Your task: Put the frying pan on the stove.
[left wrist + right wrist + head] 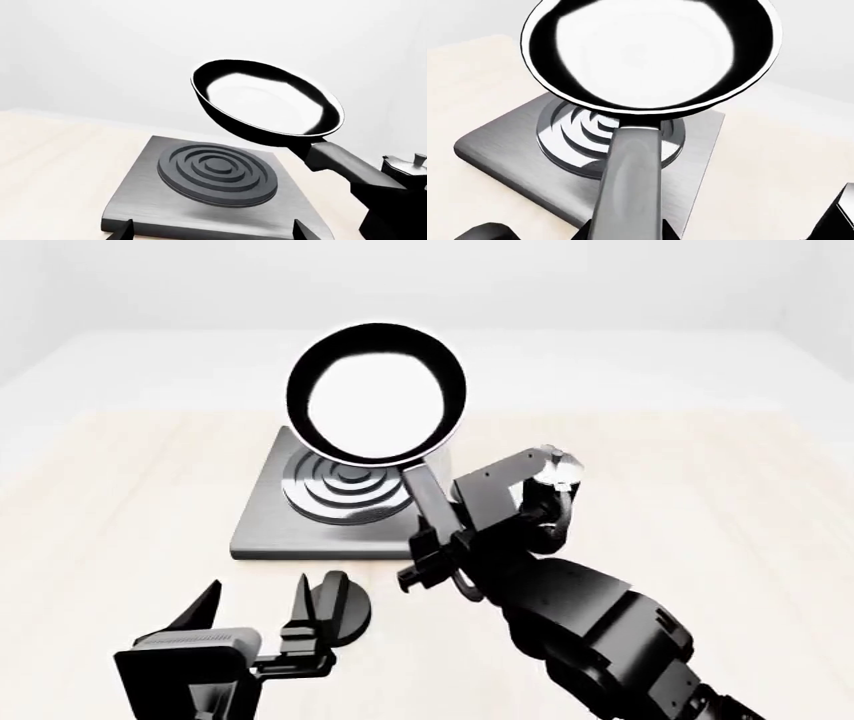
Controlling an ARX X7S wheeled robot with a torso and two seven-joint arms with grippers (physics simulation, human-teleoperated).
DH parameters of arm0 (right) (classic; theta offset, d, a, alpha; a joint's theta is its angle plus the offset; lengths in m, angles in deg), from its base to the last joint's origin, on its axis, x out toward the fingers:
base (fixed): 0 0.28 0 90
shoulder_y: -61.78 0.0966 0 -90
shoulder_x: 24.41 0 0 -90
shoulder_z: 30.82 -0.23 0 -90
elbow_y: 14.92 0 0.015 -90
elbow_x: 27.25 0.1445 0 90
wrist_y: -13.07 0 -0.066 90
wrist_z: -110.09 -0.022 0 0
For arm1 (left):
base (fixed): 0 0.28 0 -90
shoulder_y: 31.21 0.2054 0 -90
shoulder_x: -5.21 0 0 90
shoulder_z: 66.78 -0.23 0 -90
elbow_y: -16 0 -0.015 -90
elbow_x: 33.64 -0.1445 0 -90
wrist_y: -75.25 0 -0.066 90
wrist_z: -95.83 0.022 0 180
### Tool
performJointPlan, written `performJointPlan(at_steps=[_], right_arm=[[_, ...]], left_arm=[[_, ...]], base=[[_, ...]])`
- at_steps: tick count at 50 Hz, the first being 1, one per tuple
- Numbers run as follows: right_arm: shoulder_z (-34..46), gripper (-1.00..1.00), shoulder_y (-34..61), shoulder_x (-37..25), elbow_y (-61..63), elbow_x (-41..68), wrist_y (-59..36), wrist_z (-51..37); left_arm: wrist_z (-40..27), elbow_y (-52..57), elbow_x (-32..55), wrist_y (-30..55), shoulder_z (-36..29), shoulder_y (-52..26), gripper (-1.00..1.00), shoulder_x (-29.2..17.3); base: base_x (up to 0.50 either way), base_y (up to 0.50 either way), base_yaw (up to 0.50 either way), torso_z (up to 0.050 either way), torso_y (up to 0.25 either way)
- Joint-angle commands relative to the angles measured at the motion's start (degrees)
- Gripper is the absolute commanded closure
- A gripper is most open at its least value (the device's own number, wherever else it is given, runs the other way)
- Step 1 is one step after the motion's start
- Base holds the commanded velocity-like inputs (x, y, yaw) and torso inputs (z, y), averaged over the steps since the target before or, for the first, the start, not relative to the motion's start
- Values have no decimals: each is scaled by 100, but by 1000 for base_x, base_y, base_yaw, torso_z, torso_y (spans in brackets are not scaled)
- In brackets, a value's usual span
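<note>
Gripping the handle, the right gripper (430, 552) held the frying pan (378, 393) in the air above the stove (274, 523), tilted, probably to line it up over the rings. The left gripper (254, 612) waited nearby, fingers apart, holding nothing.

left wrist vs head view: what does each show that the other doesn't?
Left wrist only: clear air between the raised frying pan and the burner rings, plus the moka pot.
Head only: the open left tool and a round black knob.
Both: the pan above the stove on the table.
</note>
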Motion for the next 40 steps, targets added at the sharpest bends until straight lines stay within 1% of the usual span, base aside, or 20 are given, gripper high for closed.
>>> performJointPlan(at_steps=[1, 17, 28, 40], right_arm=[[-36, 100, 536, 184, -213, -230, -276, 289], [103, 100, 801, 449, -721, -238, -344, 481], [153, 100, 832, 592, -1308, -359, -72, 643], [299, 100, 741, 684, -1567, -476, 118, 728]], left_arm=[[-13, 23, 35, 1, 2, -2, -100, -23], [-22, 15, 65, -16, 1, -22, -100, -41], [-28, 2, 56, -28, -28, -28, -100, -42], [-36, -19, 84, -35, -26, -39, -100, -55]], base=[[0, 0, 0, 0, 0], [0, 0, 0, 1, 2], [0, 0, 0, 1, 2], [0, 0, 0, 0, 2]])
